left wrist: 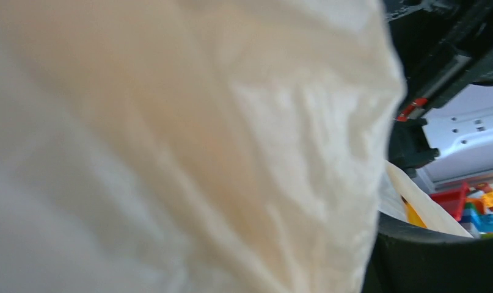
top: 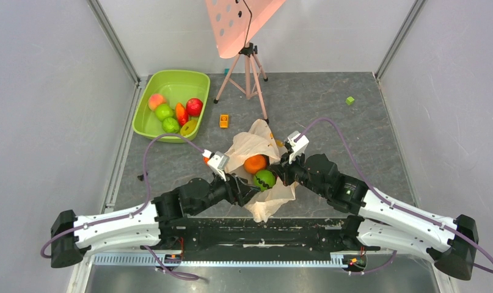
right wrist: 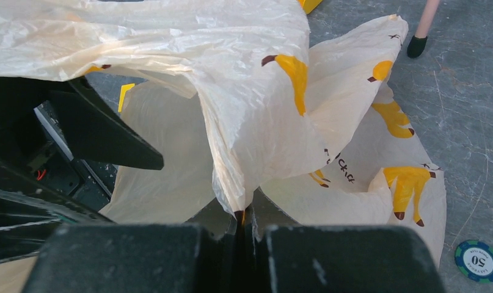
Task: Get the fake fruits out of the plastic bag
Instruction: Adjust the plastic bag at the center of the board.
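While the plastic bag (top: 251,144) lay crumpled and open between both arms, everything else sat around it. Well off the bag's far-left, the lime-green tub (top: 170,82) held a peach (top: 156,101), two green limes (top: 164,112) and a red apple (top: 194,107). Small orange block (top: 224,121) lay just beyond the bag's far-left corner. Left gripper (top: 251,184) was at the bag's near-left edge, nosed in beside the green fruit (top: 264,179). Its wrist cam was smothered by bag film, but that claw was apart. Inside the bag's mouth: orange (top: 255,163), with the green fruit just beside it on the near side. Right gripper (right wrist: 244,220) was at the bag's right edge, claw pinched together on a fold of the film. Blue chip (right wrist: 479,261) lay on the table near the bag's right side. Green block (top: 350,101) sat well off its far-right.
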### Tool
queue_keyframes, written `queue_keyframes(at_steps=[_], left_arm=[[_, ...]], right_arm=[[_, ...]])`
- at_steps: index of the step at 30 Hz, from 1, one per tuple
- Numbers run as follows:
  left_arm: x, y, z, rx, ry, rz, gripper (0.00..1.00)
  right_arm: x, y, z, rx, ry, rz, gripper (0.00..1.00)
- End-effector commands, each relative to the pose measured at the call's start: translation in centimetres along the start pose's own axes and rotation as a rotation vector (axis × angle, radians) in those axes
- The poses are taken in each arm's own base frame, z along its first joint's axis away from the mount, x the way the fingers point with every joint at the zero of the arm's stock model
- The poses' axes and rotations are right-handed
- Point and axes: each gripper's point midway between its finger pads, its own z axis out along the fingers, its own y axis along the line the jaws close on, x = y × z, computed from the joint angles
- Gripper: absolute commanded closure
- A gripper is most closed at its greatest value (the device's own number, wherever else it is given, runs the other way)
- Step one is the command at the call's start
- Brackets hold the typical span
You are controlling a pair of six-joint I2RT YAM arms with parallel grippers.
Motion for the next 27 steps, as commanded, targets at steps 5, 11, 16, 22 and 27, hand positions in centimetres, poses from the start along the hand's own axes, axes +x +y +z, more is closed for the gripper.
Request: queue_keyframes(at_steps=[5,11,16,22,27], left_arm=[[-0.9,-6.8,1.7,0.232,-0.039,0.1,0.27],[6.2,-5.7,1.8,0.163,0.077,0.195,0.27],[11.3,-4.9,2.4,0.087,0.148,0.293,0.28],[13.2,-2.9,3.2,-0.004,0.142,0.29,0.29],[9.6,-1.4,2.0,-0.095,0.036,0.284,0.3]], right_arm=[[-0.4,-0.7,-0.6,0.028,-0.045,0.011,1.0],[0.3,-0.8,-0.6,0.028,-0.038,0.022,1.0],[0.6,-0.7,-0.6,0.021,-0.036,0.03,1.0],[0.4,-0.6,-1.1,0.017,-0.042,0.036,1.0],[0.3,-1.0,-1.7,0.029,-0.057,0.047,1.0]])
